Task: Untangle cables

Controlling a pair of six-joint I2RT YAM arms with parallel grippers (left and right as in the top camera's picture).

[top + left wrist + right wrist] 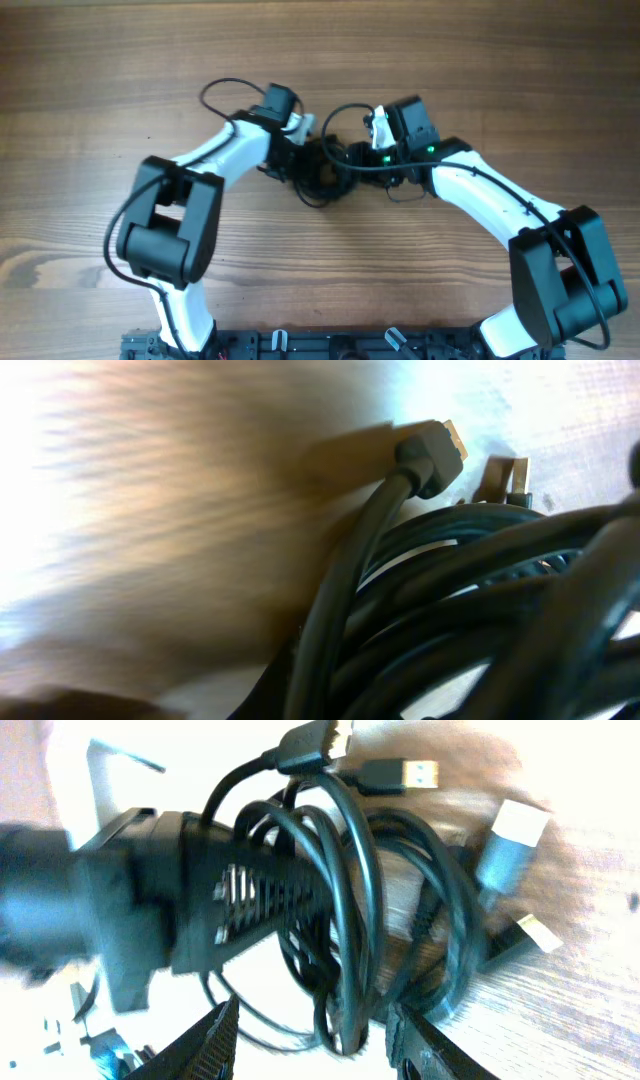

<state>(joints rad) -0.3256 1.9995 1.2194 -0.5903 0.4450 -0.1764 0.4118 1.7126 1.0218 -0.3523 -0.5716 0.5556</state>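
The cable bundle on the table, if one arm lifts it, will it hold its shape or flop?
Likely floppy: the cables are thin cords in loose loops, so they'd probably sag. The loops cross each other, so the whole bundle may rise together. The plugs would probably dangle.

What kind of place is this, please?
Probably a robotics lab workbench: a wooden table, a left arm and a right arm mounted at its edge, and tangled black cables between them.
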